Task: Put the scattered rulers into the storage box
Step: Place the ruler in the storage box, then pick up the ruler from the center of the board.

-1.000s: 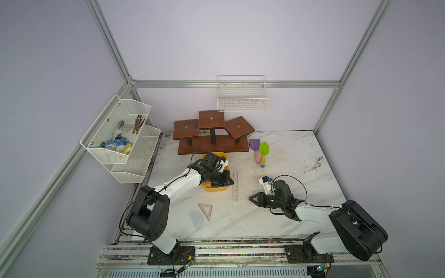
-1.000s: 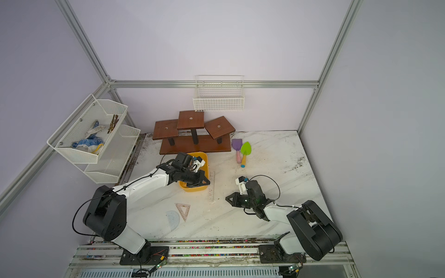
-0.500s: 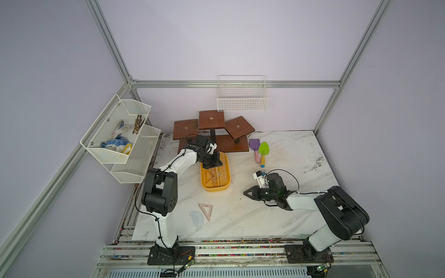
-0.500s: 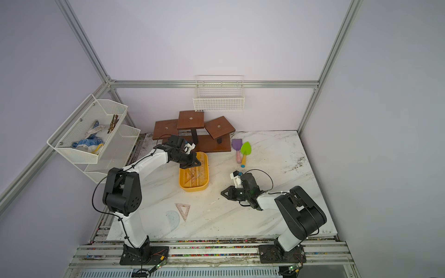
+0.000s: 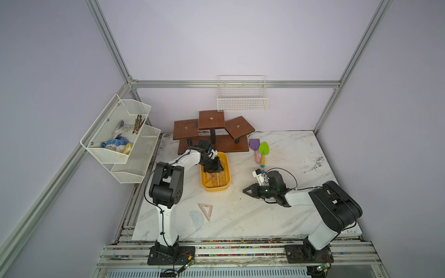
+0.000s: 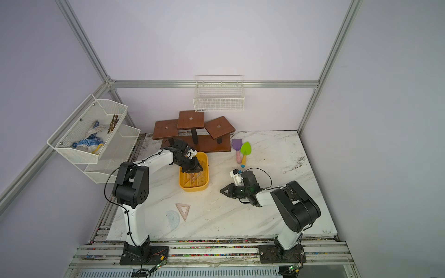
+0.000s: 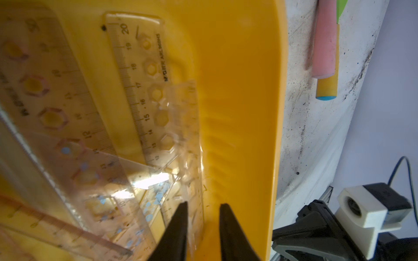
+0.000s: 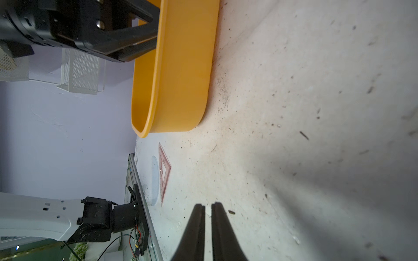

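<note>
- The storage box (image 5: 216, 190) (image 6: 193, 189) is a shallow yellow tub. It sits on the marble desk (image 5: 277, 216) just in front of the brown wooden stand (image 5: 211, 119), with its long side running toward the near edge.
- The left fingers (image 5: 213, 167) (image 6: 192, 168) reach down into the far half of the box. In the left wrist view the left fingers (image 7: 178, 230) stand parted with a moderate gap, close beside one long wall of the box (image 7: 237, 113).
- A clear leaning ruler (image 7: 188, 135) runs along that wall. Its edge passes into the gap between the fingers and fills only part of it, so nothing is pinched.
- More rulers lie overlapped on the box floor: a clear stencil straightedge (image 7: 140, 79), a pinkish stencil straightedge (image 7: 45, 101), and a transparent triangle (image 7: 108, 180) lying across them.
- Two pieces lie outside the box, between it and the near edge of the desk. One is a pinkish set square (image 5: 206, 210) (image 6: 183, 210) (image 8: 164, 171); the other is a bluish protractor (image 5: 196, 219) (image 6: 173, 219) just beside it, on the left arm's side.
- The right fingers (image 5: 249, 191) (image 6: 226, 191) (image 8: 196, 226) hang low over bare desk near the box's near right corner, not touching it, tips pointing toward the box. They are almost together — only a thin slit — with nothing between them.
- A purple shovel (image 5: 254, 145) and a green shovel (image 5: 263, 149) lie side by side beyond the right arm.
</note>
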You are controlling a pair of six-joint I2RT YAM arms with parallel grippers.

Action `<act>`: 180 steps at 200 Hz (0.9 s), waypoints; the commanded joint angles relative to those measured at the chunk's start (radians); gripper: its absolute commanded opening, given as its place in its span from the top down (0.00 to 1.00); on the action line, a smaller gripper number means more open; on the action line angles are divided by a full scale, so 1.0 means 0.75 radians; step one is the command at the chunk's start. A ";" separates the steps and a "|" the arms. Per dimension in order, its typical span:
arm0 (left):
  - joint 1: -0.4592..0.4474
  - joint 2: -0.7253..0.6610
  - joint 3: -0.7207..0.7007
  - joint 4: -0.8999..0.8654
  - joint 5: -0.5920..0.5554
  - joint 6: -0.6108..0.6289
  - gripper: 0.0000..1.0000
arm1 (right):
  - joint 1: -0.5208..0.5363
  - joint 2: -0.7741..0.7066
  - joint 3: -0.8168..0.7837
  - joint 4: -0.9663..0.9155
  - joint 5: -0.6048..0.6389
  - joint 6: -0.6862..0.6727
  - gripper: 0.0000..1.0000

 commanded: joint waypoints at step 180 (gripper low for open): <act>0.228 -1.198 -1.207 0.123 -0.236 -0.386 0.22 | 0.498 0.001 0.131 0.017 0.252 -0.093 0.84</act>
